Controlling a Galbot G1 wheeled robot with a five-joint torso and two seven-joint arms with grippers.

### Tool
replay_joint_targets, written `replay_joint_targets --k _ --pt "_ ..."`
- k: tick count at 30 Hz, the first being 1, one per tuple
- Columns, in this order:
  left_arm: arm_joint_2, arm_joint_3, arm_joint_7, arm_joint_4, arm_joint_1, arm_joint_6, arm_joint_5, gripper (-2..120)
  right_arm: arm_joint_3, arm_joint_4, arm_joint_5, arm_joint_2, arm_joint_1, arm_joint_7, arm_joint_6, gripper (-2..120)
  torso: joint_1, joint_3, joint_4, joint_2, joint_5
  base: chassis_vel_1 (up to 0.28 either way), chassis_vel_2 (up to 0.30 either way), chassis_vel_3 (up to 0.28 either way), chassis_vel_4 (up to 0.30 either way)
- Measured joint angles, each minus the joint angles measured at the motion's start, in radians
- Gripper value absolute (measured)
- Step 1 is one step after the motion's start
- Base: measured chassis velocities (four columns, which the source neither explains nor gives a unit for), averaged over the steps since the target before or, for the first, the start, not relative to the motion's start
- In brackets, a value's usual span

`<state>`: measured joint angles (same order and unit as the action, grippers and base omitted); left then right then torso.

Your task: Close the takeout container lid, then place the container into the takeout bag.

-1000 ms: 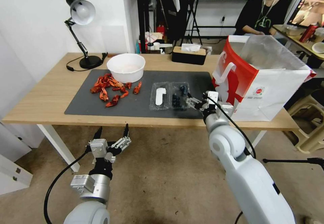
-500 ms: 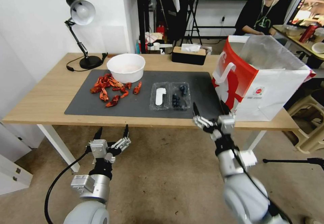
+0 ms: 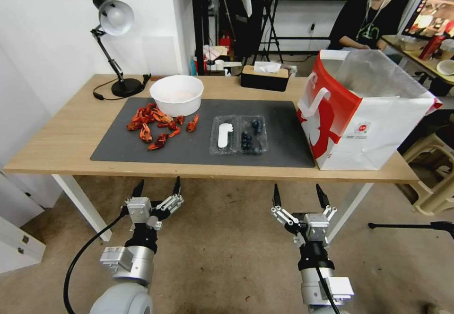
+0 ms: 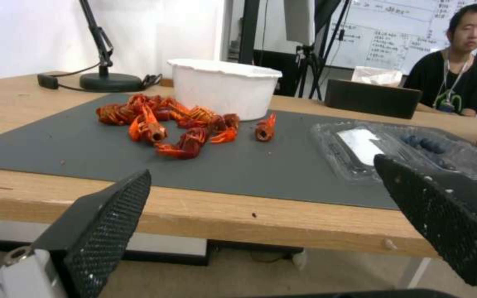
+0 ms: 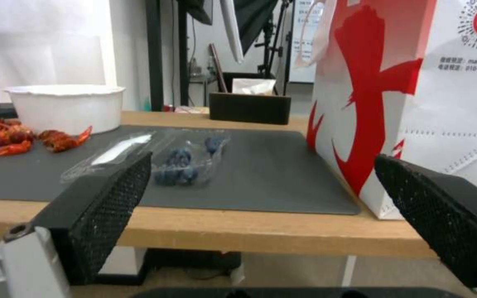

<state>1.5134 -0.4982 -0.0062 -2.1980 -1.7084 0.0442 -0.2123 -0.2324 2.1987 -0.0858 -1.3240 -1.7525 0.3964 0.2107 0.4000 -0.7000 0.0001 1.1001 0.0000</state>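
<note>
Black textured fingers spread wide mark both grippers, which hang below the table's front edge in the lower part of the head view: the left gripper (image 3: 157,188) at lower left and the right gripper (image 3: 299,195) at lower centre-right, each holding nothing and well apart from everything on the table. Above them runs the wooden table (image 3: 56,148), and on it lies a dark grey mat (image 3: 198,143). Near the mat's front edge, at the centre of the frame, the container (image 3: 252,135) lies open and flat, dark blueberries in its right half, with the takeout container lid (image 3: 223,135) hinged to its left side and showing a white elongated label. Left of the lid on the mat sits a scatter of red crayfish (image 3: 153,124). At the right of the frame the takeout bag (image 3: 373,129) stands upright, red and white, its mouth open, just beside the mat's right edge. Farther back a white bowl (image 3: 176,94) rests at the mat's far edge, touching the crayfish pile. Beyond it a desk lamp (image 3: 115,44) stands at upper left, and a dark tissue box (image 3: 264,78) sits at upper centre.
</note>
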Motion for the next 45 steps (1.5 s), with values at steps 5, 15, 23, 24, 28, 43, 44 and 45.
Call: replay_joint_targets --k 5,15,23,24,28,43,44,45 --pt "-0.017 0.014 -0.004 0.009 0.008 0.018 -0.01 100 -0.011 -0.003 0.011 0.001 0.007 -0.002 -0.003 100 0.0 0.0 0.0001 0.0 0.0 0.0 0.0 0.0 0.0" --pt "-0.172 0.129 -0.017 0.082 0.135 0.114 -0.364 100 -0.027 -0.03 0.062 0.027 0.04 -0.014 -0.011 100 0.0 0.0 -0.0002 0.0 -0.0002 0.0 0.0 0.0 0.0" --pt "-0.261 0.227 -0.121 0.033 0.257 -0.029 -0.886 100 -0.047 -0.045 0.072 0.026 0.047 -0.016 -0.014 100 0.0 0.0 -0.0001 0.0 0.0001 0.0 0.0 0.0 0.0" --pt "-0.27 0.242 -0.165 0.032 0.29 -0.051 -0.988 100 -0.053 -0.048 0.072 0.024 0.047 -0.016 -0.014 100 0.0 0.0 -0.0001 0.0 0.0 0.0 0.0 0.0 0.0" --pt "-0.278 0.271 -0.29 0.032 0.373 -0.097 -1.213 100 -0.071 -0.053 0.073 0.017 0.044 -0.017 -0.014 100 0.0 0.0 0.0 0.0 -0.0001 0.0 0.0 0.0 0.0" --pt "-0.208 0.353 -0.546 0.157 0.668 -0.134 -1.555 100 -0.129 -0.062 0.073 -0.003 0.039 -0.017 -0.018 100 0.0 0.0 -0.0002 0.0 0.0 0.0 0.0 0.0 0.0" --pt "-0.204 0.355 -0.557 0.163 0.676 -0.134 -1.561 100 -0.13 -0.062 0.073 -0.004 0.039 -0.017 -0.018 100 0.0 0.0 -0.0002 0.0 0.0 0.0 0.0 0.0 0.0" --pt "-0.197 0.358 -0.576 0.177 0.694 -0.135 -1.57 100 -0.134 -0.062 0.073 -0.006 0.039 -0.016 -0.019 100 0.0 0.0 -0.0002 0.0 0.0001 0.0 0.0 0.0 0.0"
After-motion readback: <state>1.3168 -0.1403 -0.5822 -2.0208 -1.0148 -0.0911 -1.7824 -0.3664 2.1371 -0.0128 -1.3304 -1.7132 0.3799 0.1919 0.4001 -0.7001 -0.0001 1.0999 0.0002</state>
